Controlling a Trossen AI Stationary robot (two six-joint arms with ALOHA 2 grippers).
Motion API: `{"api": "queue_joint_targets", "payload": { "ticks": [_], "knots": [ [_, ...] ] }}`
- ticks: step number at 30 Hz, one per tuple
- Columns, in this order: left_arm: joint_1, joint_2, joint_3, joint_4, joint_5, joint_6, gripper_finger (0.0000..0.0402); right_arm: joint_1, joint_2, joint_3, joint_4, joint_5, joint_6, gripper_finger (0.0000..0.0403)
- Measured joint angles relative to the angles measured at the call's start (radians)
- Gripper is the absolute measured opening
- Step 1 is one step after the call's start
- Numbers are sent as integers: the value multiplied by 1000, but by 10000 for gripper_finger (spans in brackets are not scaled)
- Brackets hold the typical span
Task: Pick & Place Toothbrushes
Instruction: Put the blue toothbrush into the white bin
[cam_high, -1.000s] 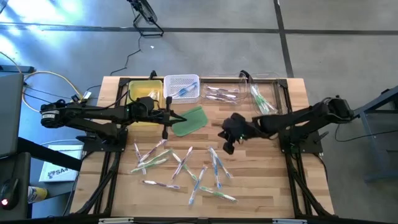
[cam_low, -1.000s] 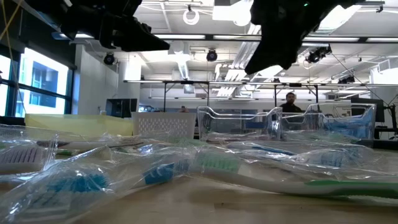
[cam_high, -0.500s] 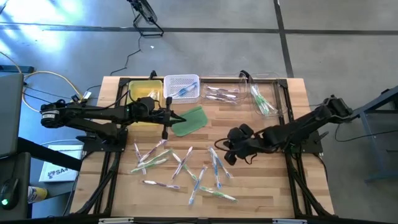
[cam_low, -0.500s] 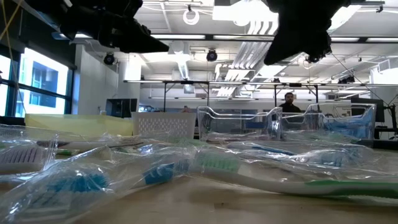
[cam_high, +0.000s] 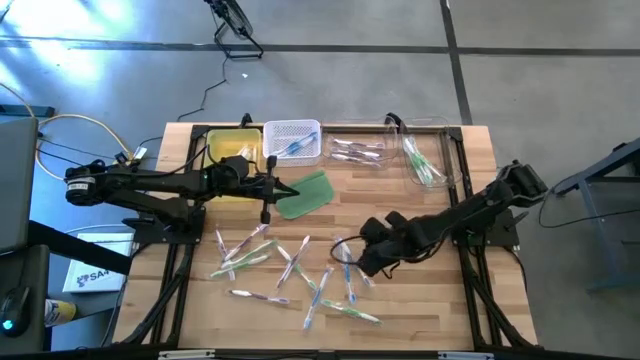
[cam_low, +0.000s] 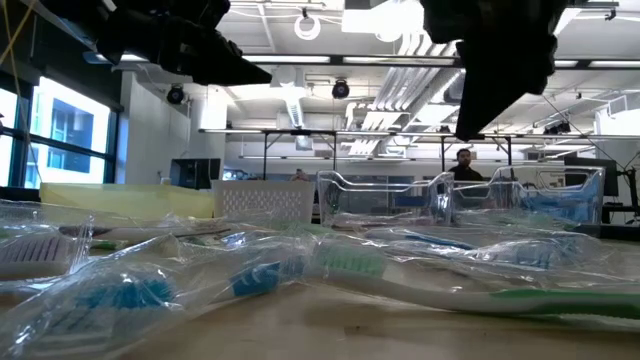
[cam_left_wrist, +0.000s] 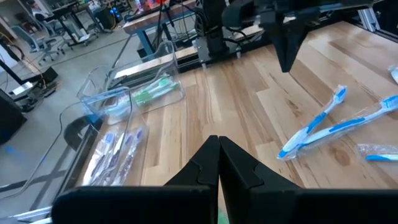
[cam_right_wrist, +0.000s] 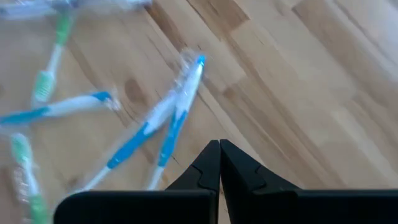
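Several slim toothbrushes (cam_high: 290, 268) in clear wrappers lie scattered flat on the wooden table's near half; in the low view they fill the foreground (cam_low: 330, 270). My right gripper (cam_high: 363, 266) hangs shut above the right side of the scatter, pointing steeply down. Two blue-and-white toothbrushes (cam_right_wrist: 163, 124) lie just beyond its shut fingertips (cam_right_wrist: 219, 149). My left gripper (cam_high: 291, 191) is shut and held nearly level above a flat green pad (cam_high: 308, 192), with nothing between its fingers (cam_left_wrist: 219, 146).
Along the far edge stand a yellow bin (cam_high: 232, 150), a white mesh basket (cam_high: 293, 140) with a blue toothbrush in it, and two clear trays (cam_high: 355, 150) (cam_high: 425, 160) holding toothbrushes. Bare wood (cam_high: 420, 290) lies to the right of the scatter.
My right gripper has swung toward the table's near edge, over the scattered toothbrushes, tipping to point more steeply down and rolling about its axis. It has stayed shut. The toothbrushes have not moved.
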Motion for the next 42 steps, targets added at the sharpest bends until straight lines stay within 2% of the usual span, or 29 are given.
{"api": "queue_joint_targets", "payload": {
  "ticks": [4,11,16,22,25,28,34,37,42],
  "knots": [
    [0,0,0,-1,0,-3,1,-4,85,92,-99,-20,0,3],
    [0,0,0,-2,-1,-3,1,-23,135,97,-71,-237,-3,3],
    [0,0,0,-5,-3,-3,1,-23,136,97,-67,-242,-4,3],
    [0,0,0,-36,-3,-3,1,-23,136,97,-57,-181,-36,6],
    [0,0,0,-64,-3,-2,1,-23,136,97,-49,-195,-62,30],
    [0,0,0,-80,-3,-3,1,-23,136,97,-37,-210,-58,73],
    [0,0,0,-84,-3,-3,1,-23,136,97,2,-237,46,153],
    [0,0,0,-83,-3,-3,1,-20,148,97,14,-246,78,164],
    [0,0,0,-87,-3,-3,1,-11,188,96,36,-245,85,157]
  ]
}}
